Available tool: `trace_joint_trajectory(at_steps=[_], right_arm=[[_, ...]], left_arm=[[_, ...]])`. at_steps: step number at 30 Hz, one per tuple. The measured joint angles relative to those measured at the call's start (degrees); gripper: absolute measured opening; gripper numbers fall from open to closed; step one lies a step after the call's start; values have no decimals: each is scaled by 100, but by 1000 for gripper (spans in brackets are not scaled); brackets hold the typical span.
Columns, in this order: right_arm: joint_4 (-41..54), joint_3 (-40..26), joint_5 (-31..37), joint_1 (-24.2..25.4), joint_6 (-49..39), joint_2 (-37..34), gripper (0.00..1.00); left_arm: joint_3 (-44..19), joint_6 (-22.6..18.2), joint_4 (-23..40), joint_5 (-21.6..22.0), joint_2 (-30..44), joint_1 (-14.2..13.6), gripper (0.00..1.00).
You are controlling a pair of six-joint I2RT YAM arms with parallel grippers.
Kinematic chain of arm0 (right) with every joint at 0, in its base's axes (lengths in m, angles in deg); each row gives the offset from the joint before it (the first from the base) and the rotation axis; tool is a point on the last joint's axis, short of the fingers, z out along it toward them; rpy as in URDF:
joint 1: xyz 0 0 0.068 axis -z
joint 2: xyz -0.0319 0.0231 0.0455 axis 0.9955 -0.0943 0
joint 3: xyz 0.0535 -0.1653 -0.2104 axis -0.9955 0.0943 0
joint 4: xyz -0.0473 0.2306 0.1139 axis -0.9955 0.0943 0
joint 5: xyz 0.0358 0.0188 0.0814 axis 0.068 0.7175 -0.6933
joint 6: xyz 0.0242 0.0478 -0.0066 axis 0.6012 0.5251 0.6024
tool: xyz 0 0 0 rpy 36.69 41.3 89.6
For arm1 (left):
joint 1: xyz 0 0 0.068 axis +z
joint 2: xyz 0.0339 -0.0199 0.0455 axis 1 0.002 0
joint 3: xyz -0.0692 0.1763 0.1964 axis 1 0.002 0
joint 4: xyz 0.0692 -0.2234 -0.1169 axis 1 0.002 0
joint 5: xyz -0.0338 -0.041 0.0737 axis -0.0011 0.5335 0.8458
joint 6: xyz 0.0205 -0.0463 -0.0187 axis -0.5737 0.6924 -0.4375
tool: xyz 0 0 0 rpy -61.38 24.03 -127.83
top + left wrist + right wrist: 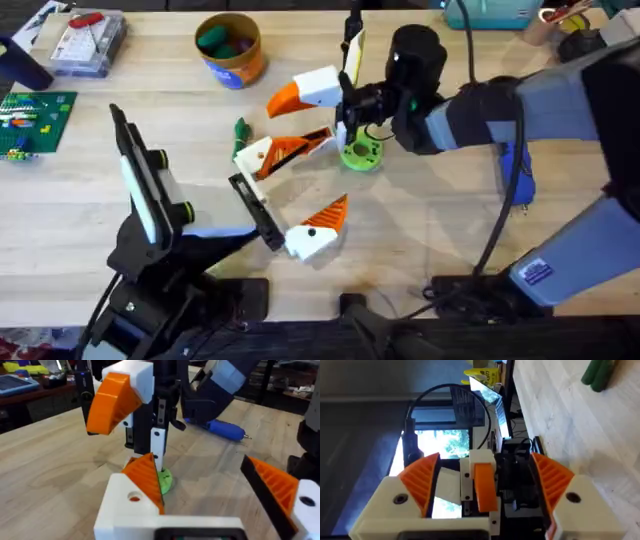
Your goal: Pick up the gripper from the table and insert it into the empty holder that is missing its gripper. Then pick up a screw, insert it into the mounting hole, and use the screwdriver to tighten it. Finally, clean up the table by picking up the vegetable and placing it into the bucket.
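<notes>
Right claw (335, 112) open and empty; left claw (275, 195) apart, nothing between

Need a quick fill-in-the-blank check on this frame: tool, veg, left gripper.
1. The screwdriver has a body coloured ___.
2. The vegetable lies on the ___, not in the bucket.
3. The left gripper has its fingers ___, with nothing held between them.

Missing words: blue; table; open
</notes>
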Motion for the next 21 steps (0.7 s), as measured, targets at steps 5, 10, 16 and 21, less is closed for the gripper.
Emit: trace_joint_trajectory(at_steps=[5,10,16,21], right_arm=[[605,0,15,355,-300,436,995],[1881,-12,40,866,-920,1094,995],[2484,-9,-39,1173,-1614,1276,995],[2502,-2,-203,1110,-1816,1276,995]], left_arm=[[0,0,1,0,0,0,990],[0,1,1,-2,0,0,990],[0,2,2,-2,0,0,990],[0,3,1,-2,0,0,990]])
